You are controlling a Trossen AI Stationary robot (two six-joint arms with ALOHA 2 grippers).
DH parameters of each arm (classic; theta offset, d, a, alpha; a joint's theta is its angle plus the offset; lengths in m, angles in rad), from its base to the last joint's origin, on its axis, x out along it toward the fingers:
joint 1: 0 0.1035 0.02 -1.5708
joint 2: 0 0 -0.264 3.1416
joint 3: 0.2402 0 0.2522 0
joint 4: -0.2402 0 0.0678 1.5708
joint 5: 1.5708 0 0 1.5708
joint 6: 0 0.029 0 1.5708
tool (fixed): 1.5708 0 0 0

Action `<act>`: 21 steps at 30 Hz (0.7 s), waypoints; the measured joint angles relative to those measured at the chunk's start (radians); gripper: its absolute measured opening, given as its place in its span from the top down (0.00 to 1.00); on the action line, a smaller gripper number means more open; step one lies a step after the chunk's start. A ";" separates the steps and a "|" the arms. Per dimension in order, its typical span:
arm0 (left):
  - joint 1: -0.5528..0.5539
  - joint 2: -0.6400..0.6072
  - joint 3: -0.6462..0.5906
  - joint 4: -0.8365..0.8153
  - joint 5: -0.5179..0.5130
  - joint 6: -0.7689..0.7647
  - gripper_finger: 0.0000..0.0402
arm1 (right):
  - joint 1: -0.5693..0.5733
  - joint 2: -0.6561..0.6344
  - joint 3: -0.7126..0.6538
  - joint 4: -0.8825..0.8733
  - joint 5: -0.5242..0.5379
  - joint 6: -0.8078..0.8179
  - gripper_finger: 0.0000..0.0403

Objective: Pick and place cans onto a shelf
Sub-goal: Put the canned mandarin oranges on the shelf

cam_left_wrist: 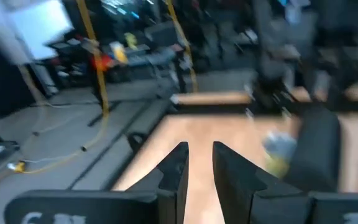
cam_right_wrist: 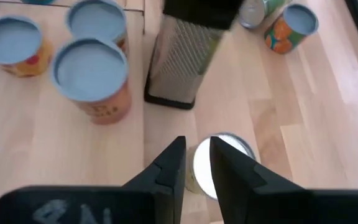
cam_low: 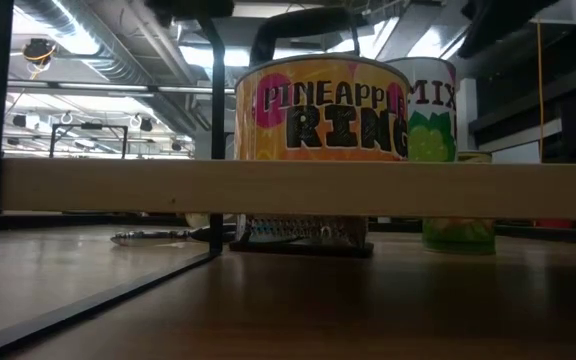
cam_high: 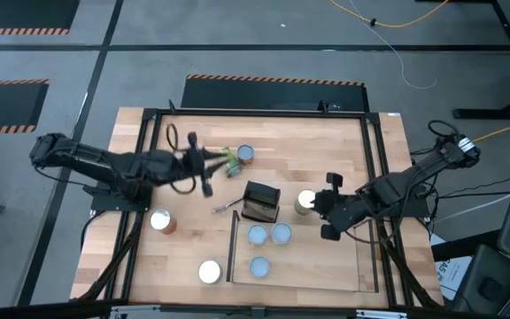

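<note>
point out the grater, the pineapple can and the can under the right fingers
grater [cam_right_wrist: 182, 59]: right wrist view, on its perforated metal face
pineapple can [cam_low: 320, 110]: low view, on its side label
can under the right fingers [cam_right_wrist: 205, 167]: right wrist view, on its silver top

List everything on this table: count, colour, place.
cans: eight. Three pale-blue tops on the shelf; two white tops left of the shelf; one bright top by the right tool; one silver top and a green-sided one beside it near the left tool.
shelf: one, light wood with a black frame, right half of the table.
grater: one, metal with a black top, table centre.
table: one, light wood.
left tool: one, dark, over the table's left-centre.
right tool: one, dark, at the bright-topped can.
</note>
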 joint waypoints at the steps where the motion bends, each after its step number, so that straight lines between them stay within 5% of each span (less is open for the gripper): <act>1: 0.033 0.000 0.000 0.029 0.015 0.002 0.83 | -0.006 -0.018 -0.023 0.013 0.001 0.000 0.81; 13: 0.414 0.079 0.067 0.090 0.457 -0.078 0.83 | -0.169 -0.160 -0.180 0.216 -0.166 -0.156 0.81; 21: 0.500 0.211 0.094 0.083 0.582 -0.077 0.83 | -0.244 -0.161 -0.181 0.219 -0.253 -0.160 0.81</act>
